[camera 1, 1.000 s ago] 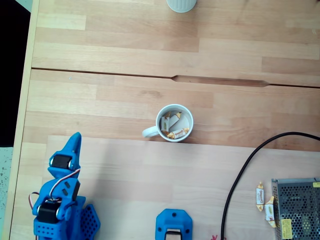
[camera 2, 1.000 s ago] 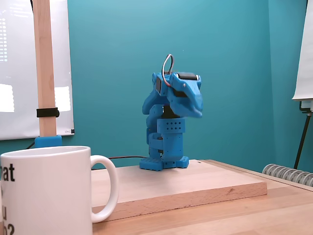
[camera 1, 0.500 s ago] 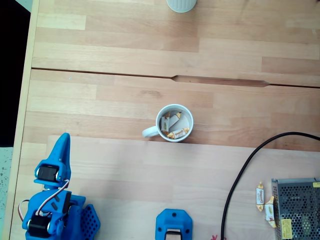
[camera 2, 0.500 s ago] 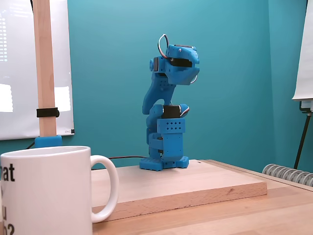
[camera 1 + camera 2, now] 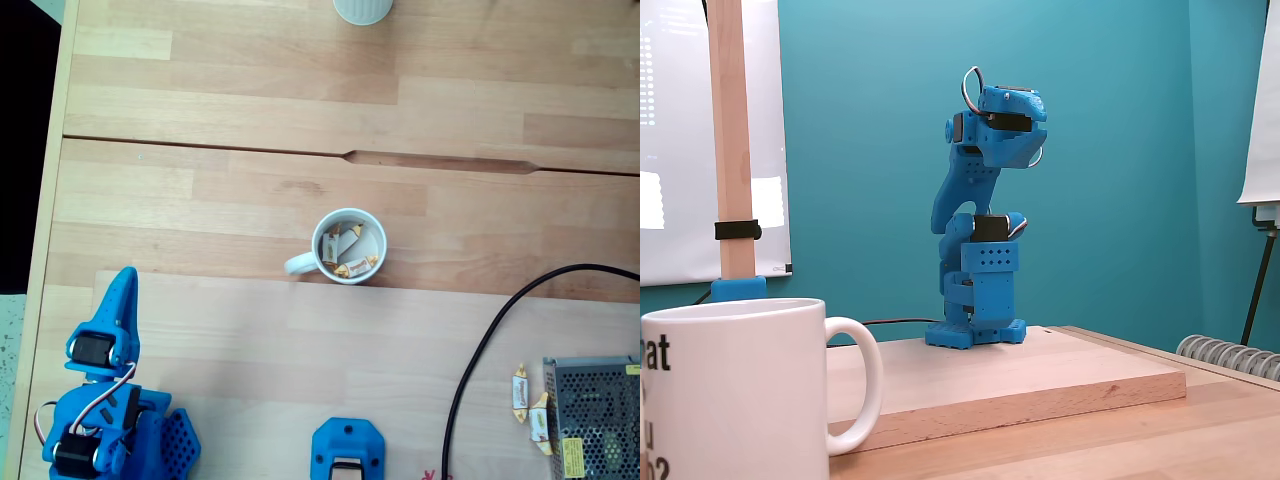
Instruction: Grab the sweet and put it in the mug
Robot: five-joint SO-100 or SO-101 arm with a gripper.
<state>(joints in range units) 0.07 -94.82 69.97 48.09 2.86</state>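
up by the arm's base, the gripper looks closed and empty; sweets lie in the mug.

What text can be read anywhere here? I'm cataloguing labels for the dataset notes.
"at", "u", "?": cut-off black letters on the mug.
Screen at the left: lines too blurred to read.
Yellow labels on the metal mesh box: too small to read.

Open tabletop around mug — unobstructed.
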